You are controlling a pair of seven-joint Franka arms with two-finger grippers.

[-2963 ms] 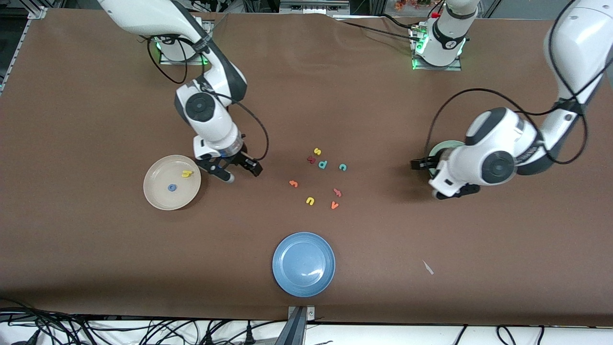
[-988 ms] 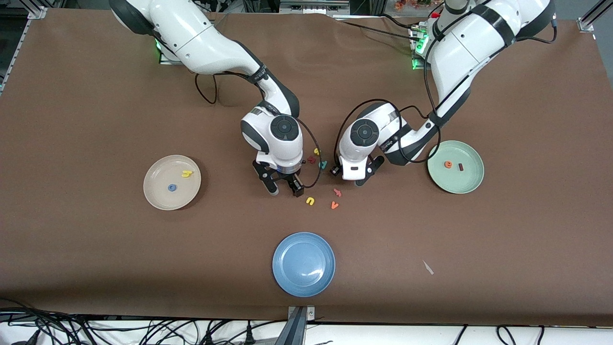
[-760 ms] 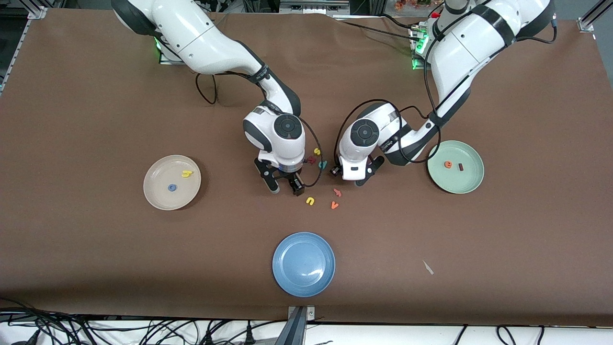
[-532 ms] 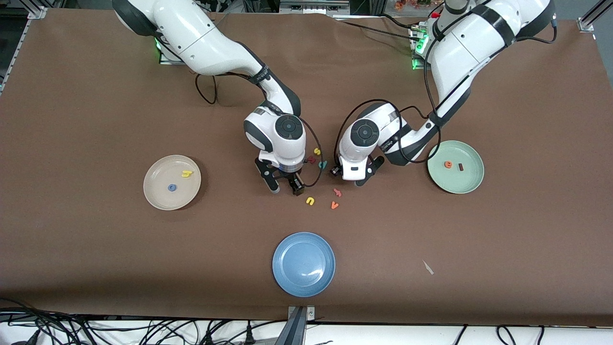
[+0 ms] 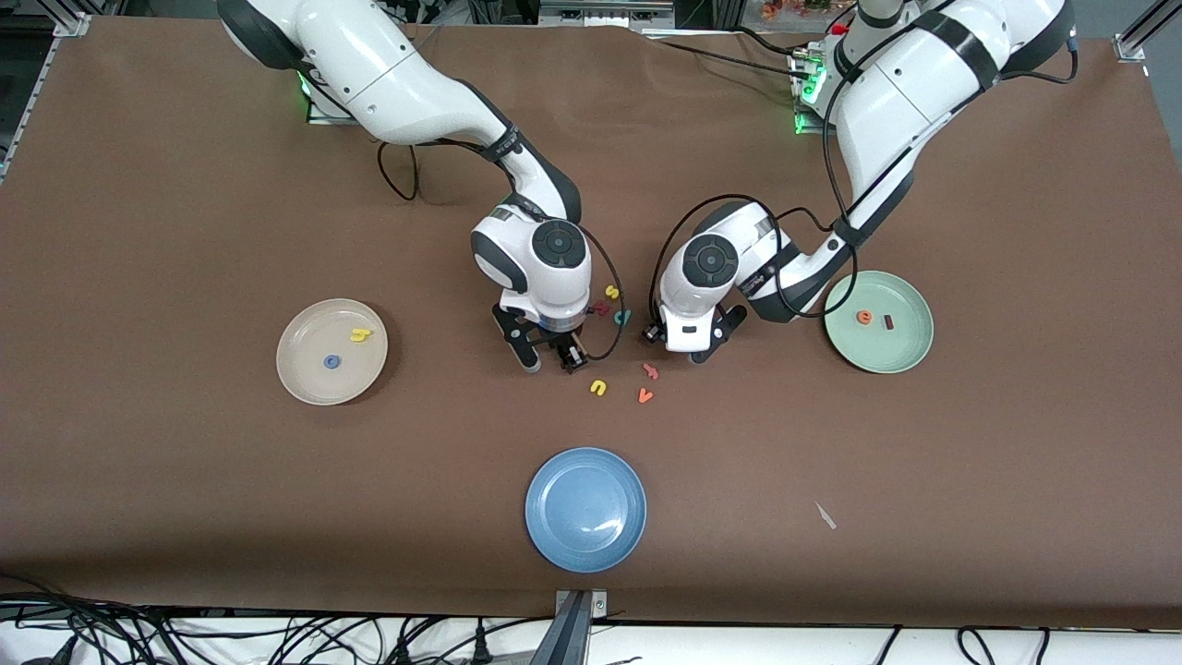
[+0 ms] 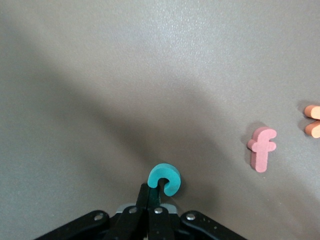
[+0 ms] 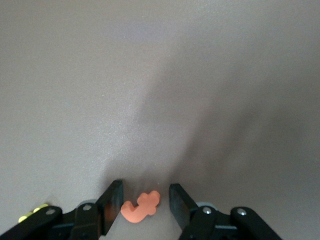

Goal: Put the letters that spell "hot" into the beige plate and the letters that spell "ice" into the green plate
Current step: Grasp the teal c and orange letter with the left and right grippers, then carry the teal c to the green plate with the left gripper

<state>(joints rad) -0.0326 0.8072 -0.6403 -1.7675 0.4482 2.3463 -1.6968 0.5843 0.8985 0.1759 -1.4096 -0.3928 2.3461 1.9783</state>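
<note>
In the left wrist view my left gripper (image 6: pixel 152 187) is shut by the teal c (image 6: pixel 165 178), low over the table; in the front view the left gripper (image 5: pixel 681 349) hides the c. My right gripper (image 7: pixel 146 192) is open, and the orange t (image 7: pixel 141 206) lies on the table between its fingers (image 7: pixel 114 196). In the front view the right gripper (image 5: pixel 551 362) is at the table's middle. The beige plate (image 5: pixel 305 383) holds the yellow h (image 5: pixel 360 335) and blue o (image 5: pixel 331 362). The green plate (image 5: pixel 900 356) holds the orange e (image 5: pixel 864 317) and dark red i (image 5: pixel 888 322).
Loose letters lie between and near the grippers: yellow s (image 5: pixel 610 292), dark red k (image 5: pixel 600 308), teal p (image 5: pixel 623 317), pink f (image 5: pixel 650 371), yellow u (image 5: pixel 598 388), orange v (image 5: pixel 645 395). A blue plate (image 5: pixel 585 509) sits nearer the front camera.
Both arms came in from their plates to the letter cluster. Over the last second the left gripper shut by the teal c and the right gripper's fingers narrowed around the orange t.
</note>
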